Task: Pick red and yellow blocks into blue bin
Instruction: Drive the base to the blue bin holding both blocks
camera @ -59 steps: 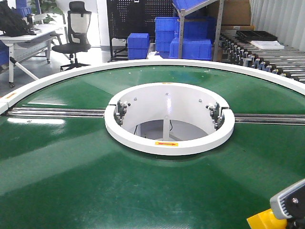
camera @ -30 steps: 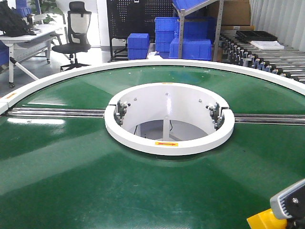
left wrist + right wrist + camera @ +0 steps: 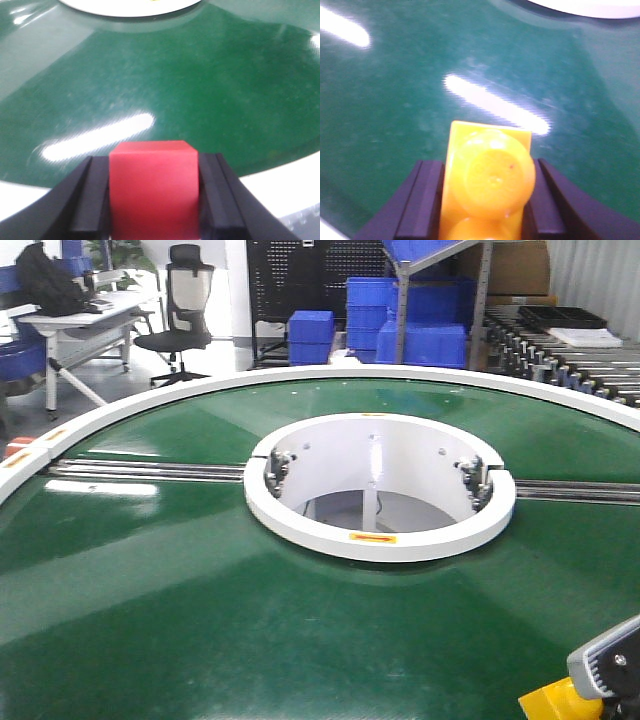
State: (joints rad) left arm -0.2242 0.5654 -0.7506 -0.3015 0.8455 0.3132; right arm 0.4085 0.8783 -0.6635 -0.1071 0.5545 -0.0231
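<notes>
The left gripper point(image 3: 154, 170) is shut partway on the red cube point(image 3: 152, 200), with a black finger point(image 3: 92, 200) pressed against each side. It is over the green table point(image 3: 210, 75), close to the table's white outer edge point(image 3: 280, 185).

In the front view, a desk point(image 3: 80, 315) with a backpack point(image 3: 45, 280) and an office chair point(image 3: 185, 310) stand at the far left, behind the table. A white ring point(image 3: 380, 535) sits at the table's middle. Stacked blue crates point(image 3: 405, 325) stand further back, their insides out of sight. A roller track point(image 3: 570, 365) runs along the right.

The right gripper point(image 3: 487, 170) clamps the yellow brick point(image 3: 492, 185) between its dark fingers, a round stud facing the camera, over the green surface. In the front view the brick's corner shows at the bottom right
</notes>
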